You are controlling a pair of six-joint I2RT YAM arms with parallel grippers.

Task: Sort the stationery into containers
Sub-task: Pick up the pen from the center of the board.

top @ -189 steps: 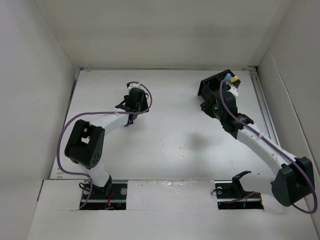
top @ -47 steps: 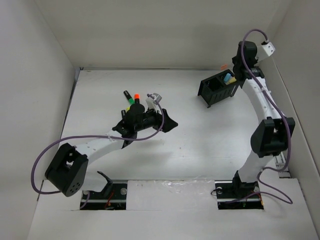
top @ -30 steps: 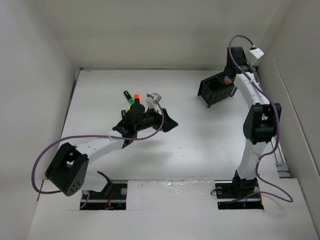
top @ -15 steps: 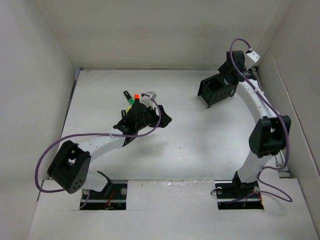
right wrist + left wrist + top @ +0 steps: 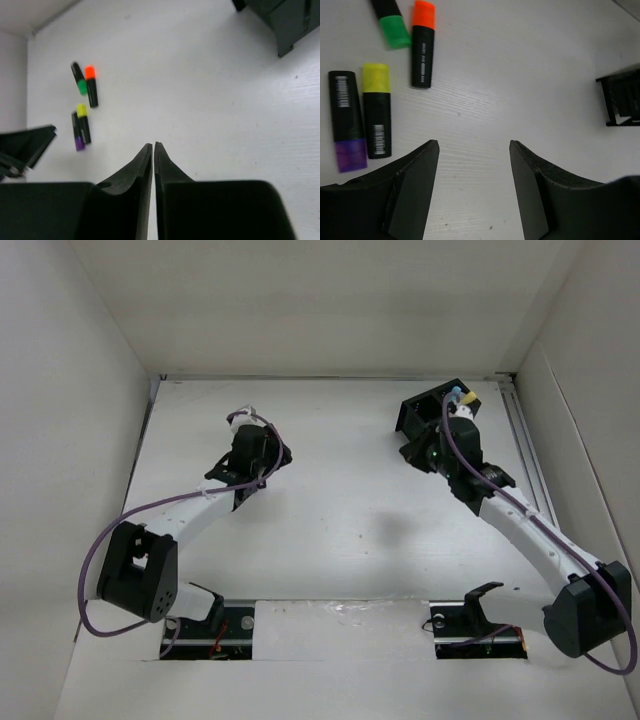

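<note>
L wrist view: left hand (image 5: 473,143) at bottom of frame, fingers spread apart, nothing btwn them, only bare tabletop (image 5: 490,85) in the gap. Just beyond, left side of frame: purple-capped marker (image 5: 347,122) and yellow-capped marker (image 5: 376,112) lie side by side, close together. Both have black barrels, caps at opposite ends. Further up, upper left: orange-capped marker (image 5: 422,45) and green-capped marker (image 5: 394,27), caps near each other, not touching; green one cut off by top edge. Black slatted organiser (image 5: 622,102) at right edge, well apart from markers, only a corner shows.

R wrist view: right hand (image 5: 153,144) bottom centre, fingers pressed together, gripping nothing. Same 4 markers small in upper left, organiser in upper right corner.

Top view: organiser in upper right of tabletop, right hand near its lower edge. Light-blue marker (image 5: 455,394) stands in its far side, w/ a yellow-tipped item (image 5: 468,400) beside it, too small to identify. Loose markers not visible in this view.
</note>
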